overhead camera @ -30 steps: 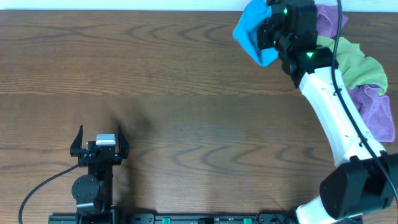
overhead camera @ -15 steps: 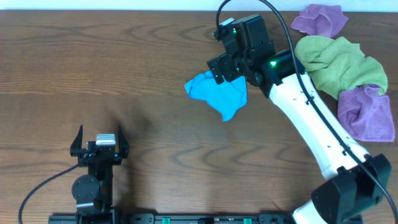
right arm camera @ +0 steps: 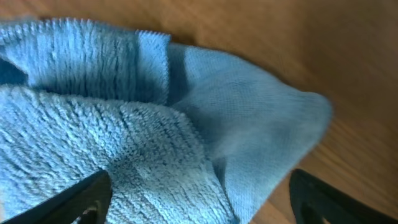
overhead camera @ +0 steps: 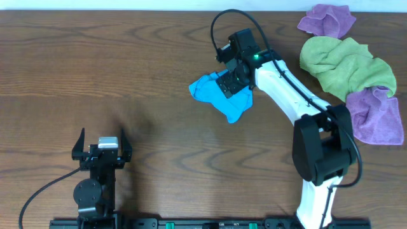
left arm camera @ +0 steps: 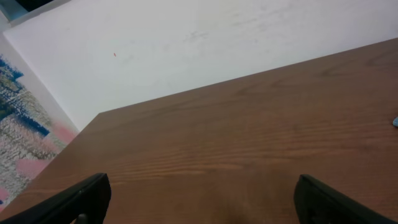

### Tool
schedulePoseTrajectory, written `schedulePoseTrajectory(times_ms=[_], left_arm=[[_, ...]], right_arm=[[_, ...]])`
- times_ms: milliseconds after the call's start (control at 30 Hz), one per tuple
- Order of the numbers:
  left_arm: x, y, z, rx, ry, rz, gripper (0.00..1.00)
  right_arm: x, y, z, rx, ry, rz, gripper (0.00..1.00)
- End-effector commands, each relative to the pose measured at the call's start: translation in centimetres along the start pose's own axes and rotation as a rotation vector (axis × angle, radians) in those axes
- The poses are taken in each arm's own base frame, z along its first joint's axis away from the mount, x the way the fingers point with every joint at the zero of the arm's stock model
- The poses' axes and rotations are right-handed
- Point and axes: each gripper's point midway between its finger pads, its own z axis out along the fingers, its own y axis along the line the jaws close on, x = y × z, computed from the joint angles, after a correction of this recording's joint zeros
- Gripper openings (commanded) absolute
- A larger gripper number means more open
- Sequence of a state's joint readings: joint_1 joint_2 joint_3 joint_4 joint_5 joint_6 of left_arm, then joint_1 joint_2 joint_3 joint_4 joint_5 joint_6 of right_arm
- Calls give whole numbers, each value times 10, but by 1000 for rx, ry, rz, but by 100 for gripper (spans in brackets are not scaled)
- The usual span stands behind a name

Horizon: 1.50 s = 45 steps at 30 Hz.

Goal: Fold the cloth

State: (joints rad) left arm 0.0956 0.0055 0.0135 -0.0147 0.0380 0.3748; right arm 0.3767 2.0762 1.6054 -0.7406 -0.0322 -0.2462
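A crumpled blue cloth point(overhead camera: 213, 95) lies in a heap on the wooden table, right of centre towards the back. My right gripper point(overhead camera: 230, 81) hovers directly over its right part, jaws wide apart. In the right wrist view the blue cloth point(right arm camera: 155, 124) covers the left and middle of the frame beneath the right gripper point(right arm camera: 199, 199), and both dark fingertips point(right arm camera: 87, 199) stand well apart with the terry fabric lying loose between them. My left gripper point(overhead camera: 102, 137) rests open at the front left, far from the cloth, and the left wrist view shows the left gripper point(left arm camera: 199, 199) over bare wood.
A green cloth point(overhead camera: 343, 60) and two purple cloths point(overhead camera: 327, 19) point(overhead camera: 375, 114) are piled at the back right. The right arm's white link point(overhead camera: 286, 89) stretches from the front right across to the blue cloth. The table's far edge point(left arm camera: 249, 78) meets a white wall.
The right arm carried the blue cloth from the back right pile to the middle of the table and its jaws opened, leaving the cloth lying there. The left arm stayed still.
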Motion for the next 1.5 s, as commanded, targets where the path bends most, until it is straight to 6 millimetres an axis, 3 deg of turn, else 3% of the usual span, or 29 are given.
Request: schedulePoseTrajectory(times_ms=[0,200,400,567,767,867,1000,1200,1467], left_arm=[[18,-4,0,14,67,15,95],[19,-4,0,14,68,15,95],[18,-4,0,14,67,15,95],[18,-4,0,14,67,15,95],[18,-4,0,14,67,15,95],[18,-4,0,14,67,15,95],[18,-4,0,14,67,15,95],[19,-4,0,14,68,15,95],[18,-4,0,14,67,15,95]], right_arm=[[0,3,0,-82,-21,-61,85],[7,0,9,-175,-29,-81,80],[12,14,15,-300,-37,-80,69],[12,18,16,-320,-42,-102,67],[14,19,22,-326,-33,-101,45],[13,24,22,-354,-40,-99,21],[13,28,20,-378,-44,-81,1],[3,50,-5,-514,-77,-12,1],[-18,84,-71,-575,-165,-56,1]])
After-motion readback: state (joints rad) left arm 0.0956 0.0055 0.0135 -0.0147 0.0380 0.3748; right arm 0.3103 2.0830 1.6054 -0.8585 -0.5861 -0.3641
